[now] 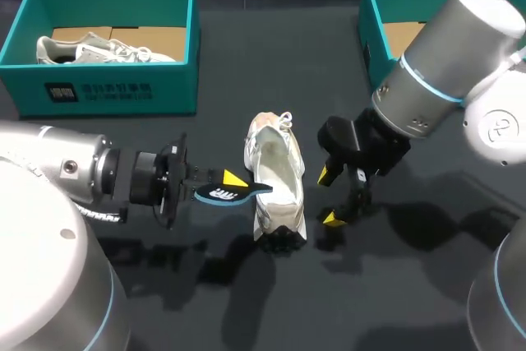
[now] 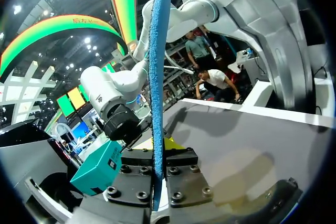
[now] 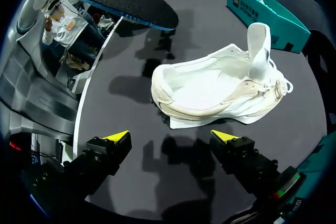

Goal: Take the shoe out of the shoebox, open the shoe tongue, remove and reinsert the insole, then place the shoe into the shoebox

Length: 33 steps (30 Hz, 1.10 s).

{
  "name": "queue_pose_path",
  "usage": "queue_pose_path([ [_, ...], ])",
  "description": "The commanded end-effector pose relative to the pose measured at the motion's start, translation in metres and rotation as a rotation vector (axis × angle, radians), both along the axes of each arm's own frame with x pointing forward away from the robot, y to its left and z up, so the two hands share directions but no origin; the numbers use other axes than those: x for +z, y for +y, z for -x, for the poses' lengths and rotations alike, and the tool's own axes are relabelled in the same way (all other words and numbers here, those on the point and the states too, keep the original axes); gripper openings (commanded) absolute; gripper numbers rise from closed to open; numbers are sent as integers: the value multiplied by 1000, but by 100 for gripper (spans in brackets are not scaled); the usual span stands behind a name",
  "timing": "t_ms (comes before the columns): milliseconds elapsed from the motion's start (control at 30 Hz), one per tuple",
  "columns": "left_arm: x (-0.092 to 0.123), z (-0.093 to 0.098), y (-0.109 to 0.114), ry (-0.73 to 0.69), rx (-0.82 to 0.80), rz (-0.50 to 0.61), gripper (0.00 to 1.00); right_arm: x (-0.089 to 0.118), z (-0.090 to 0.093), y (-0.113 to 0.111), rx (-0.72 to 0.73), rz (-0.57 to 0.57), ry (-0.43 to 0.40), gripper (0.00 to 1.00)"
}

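Blue-edged insole [image 2: 156, 77] sits pinched in left gripper [image 1: 228, 185], one tip seemingly hidden; right gripper [image 3: 170, 137] gapes empty.

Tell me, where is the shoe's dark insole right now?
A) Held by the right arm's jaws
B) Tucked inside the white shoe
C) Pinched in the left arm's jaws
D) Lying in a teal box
C: the insole is pinched edge-on in the left arm's jaws, outside the white shoe on the table, while the right arm's jaws stand open and empty beside the shoe.
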<state>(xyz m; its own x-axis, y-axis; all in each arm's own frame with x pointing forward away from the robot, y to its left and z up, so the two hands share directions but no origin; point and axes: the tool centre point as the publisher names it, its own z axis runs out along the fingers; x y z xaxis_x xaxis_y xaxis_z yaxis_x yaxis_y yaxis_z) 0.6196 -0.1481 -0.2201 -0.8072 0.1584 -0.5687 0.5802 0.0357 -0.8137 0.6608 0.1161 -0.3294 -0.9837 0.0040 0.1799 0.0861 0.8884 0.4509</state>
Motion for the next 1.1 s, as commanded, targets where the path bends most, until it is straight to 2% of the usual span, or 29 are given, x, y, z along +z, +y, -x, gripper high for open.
queue_pose_path([
  [33, -6, -5, -4, 15, -3, 14, 0, -1, 0, 2, -1, 3, -1, 100],
  [200, -12, -8, -4, 36, 0, 25, 0, -1, -11, 8, -69, -14, -40, 100],
  [367, -16, -10, -4, 67, 0, 14, 0, -3, -18, 15, -72, -18, -75, 100],
  [700, -16, -10, -4, 68, 2, 15, 0, -5, -19, 16, -69, -9, -87, 100],
  [1100, -22, -19, -32, 63, -54, 78, 0, -14, -26, 14, -96, 5, -87, 100],
])
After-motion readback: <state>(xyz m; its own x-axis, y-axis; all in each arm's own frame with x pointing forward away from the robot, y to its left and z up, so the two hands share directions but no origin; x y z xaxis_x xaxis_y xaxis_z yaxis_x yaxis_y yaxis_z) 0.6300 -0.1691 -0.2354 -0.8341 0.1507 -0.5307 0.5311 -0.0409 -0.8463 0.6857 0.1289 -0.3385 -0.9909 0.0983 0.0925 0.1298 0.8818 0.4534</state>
